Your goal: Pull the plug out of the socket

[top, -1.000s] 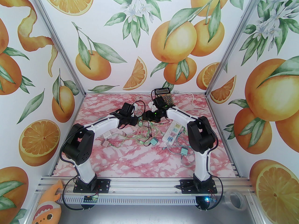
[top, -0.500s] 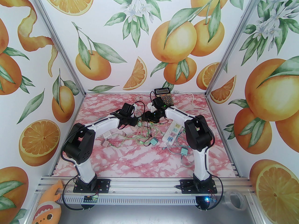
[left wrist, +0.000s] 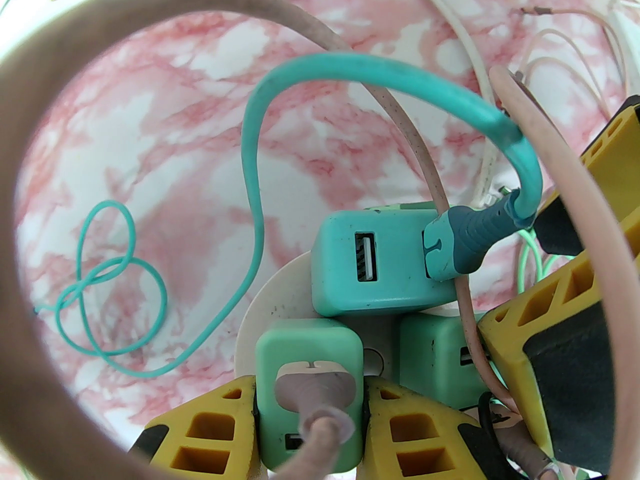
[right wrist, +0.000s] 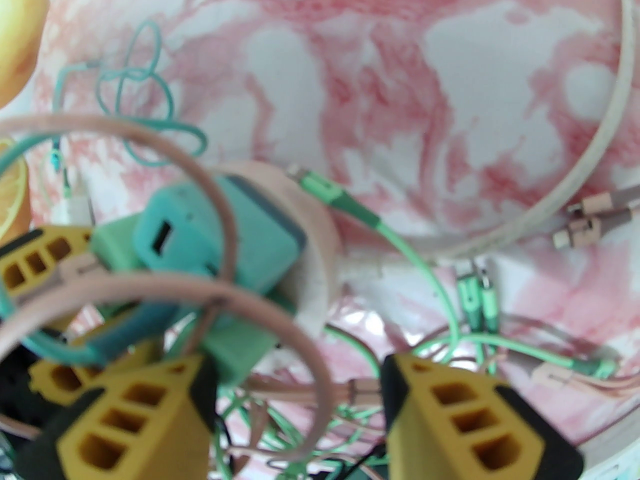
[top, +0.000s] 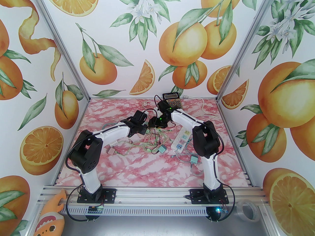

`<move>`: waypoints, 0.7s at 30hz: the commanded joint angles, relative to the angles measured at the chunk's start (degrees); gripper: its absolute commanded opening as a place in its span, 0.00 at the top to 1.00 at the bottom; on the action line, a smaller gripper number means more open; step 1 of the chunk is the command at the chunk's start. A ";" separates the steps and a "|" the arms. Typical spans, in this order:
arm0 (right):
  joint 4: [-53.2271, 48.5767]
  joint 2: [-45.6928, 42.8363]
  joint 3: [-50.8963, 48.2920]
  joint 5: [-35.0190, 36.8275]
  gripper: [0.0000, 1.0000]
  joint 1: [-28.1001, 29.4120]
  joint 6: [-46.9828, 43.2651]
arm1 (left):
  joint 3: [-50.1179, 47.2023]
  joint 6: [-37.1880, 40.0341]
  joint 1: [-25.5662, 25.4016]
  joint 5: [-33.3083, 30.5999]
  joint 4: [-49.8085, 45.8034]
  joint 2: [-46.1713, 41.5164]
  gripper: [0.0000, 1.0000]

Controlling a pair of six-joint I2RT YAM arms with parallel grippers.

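Straight up off the round socket (left wrist: 270,308) stands the mint plug (left wrist: 320,338) my left gripper (left wrist: 310,390) clamps; my right gripper (right wrist: 297,368) hovers beside, jaws apart.

Calculator (top: 171,98) by far wall; tape roll (top: 256,214) near-right

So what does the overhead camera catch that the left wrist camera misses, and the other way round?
Overhead: the calculator at the back, the white power strip and a tape roll near the front edge.
Left wrist: a close-up of the left claw shut on the mint plug, which sits on the round white socket with a pink cable in its port.
Both: the pink marble table and the tangle of cables.
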 commanded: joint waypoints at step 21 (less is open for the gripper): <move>-6.57 5.28 -3.02 7.18 0.42 3.15 -1.46 | 4.63 1.29 0.29 6.04 -0.77 -1.07 1.00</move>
